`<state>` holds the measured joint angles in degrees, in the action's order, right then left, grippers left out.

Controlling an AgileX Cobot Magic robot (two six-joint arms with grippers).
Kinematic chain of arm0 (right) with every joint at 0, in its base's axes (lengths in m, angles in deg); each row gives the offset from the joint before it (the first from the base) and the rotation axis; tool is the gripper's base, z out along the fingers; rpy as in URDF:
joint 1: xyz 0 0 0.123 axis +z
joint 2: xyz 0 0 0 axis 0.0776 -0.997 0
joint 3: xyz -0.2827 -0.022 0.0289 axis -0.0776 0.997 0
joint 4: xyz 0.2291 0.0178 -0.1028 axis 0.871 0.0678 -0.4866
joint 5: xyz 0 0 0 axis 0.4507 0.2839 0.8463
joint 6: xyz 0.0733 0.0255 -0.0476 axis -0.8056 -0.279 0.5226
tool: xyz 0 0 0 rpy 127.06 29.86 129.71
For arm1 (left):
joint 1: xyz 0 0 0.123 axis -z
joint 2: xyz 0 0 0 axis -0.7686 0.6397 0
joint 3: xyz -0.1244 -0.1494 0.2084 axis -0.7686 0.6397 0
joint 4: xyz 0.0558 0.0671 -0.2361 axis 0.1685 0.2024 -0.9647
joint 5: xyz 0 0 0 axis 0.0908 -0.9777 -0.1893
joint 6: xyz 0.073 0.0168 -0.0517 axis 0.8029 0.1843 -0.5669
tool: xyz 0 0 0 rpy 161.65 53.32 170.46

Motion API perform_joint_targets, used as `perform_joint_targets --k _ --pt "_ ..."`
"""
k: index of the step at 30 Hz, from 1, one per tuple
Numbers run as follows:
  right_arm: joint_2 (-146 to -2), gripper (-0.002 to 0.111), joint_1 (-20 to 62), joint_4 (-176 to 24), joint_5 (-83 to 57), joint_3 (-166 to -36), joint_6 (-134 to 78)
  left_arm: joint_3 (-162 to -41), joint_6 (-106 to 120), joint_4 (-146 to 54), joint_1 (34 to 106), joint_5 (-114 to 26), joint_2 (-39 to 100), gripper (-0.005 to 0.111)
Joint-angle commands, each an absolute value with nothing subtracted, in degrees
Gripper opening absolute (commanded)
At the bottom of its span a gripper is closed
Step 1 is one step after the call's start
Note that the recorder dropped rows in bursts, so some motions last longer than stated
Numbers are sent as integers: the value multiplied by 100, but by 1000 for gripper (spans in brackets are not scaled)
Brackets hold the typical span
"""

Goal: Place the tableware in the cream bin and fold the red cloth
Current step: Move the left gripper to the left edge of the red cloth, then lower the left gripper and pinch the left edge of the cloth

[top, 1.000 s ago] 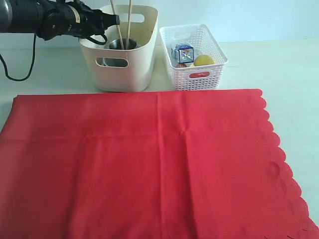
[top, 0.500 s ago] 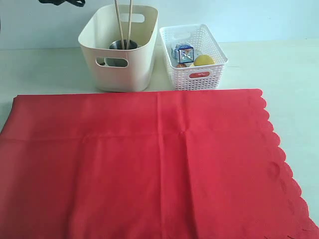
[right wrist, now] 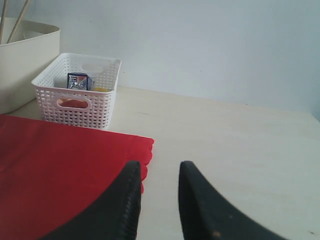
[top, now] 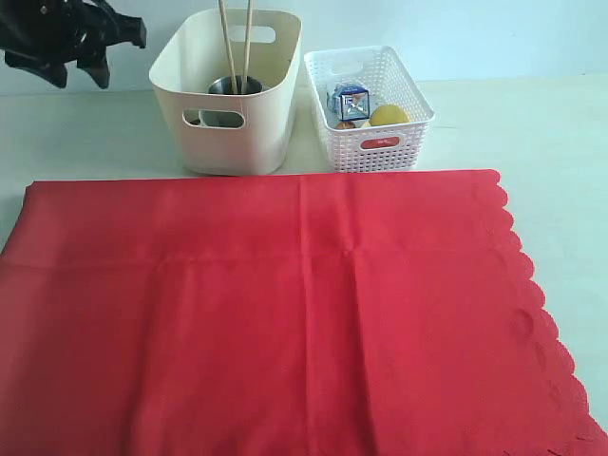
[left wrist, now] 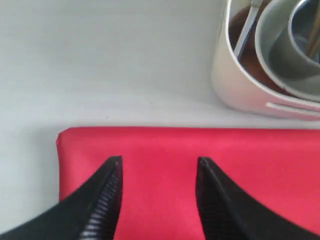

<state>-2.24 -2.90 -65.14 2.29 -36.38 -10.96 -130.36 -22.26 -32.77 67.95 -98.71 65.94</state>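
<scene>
The red cloth (top: 285,313) lies spread flat over the front of the table, scalloped edge to the right. Behind it stands the cream bin (top: 228,133) with the chopsticks (top: 236,43) leaning upright in the steel cup (top: 233,87). My left gripper (top: 81,71) hovers left of the bin. In the left wrist view it (left wrist: 159,162) is open and empty above the cloth's far left corner (left wrist: 100,145), and the bin (left wrist: 240,95) shows a brown plate (left wrist: 250,57), a pale bowl (left wrist: 272,55) and the cup (left wrist: 305,30). My right gripper (right wrist: 160,167) is open and empty off the cloth, with the scalloped edge (right wrist: 145,150) ahead to its left.
A white lattice basket (top: 375,142) with a small carton (top: 350,100) and a yellow lemon (top: 388,116) stands right of the bin. Bare pale tabletop (top: 551,142) stretches to the right of the cloth and the basket. A wall closes off the back.
My left arm has pulled back from over the cream bin, rose out of view, and now hangs lower to the left of the bin. The chopsticks stay in the cup.
</scene>
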Motion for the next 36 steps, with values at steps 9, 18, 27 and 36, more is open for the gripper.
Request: perform_joint_targets --k 9,18,27,36 --pt "-196 27 -311 -6509 208 -3607 -1092 -11649 -1744 -3336 6735 -9893 5762 45" --pt "-196 27 -311 -6509 208 -3607 -1102 -10773 -1663 -3637 6315 -9726 5472 45" --pt "-196 27 -311 -6509 208 -3607 -1102 -10168 -1545 -3829 5768 -9497 5210 45" --pt "-891 27 -311 -6521 223 -3966 -1103 -9405 -1342 -4246 4892 -8897 5172 45"
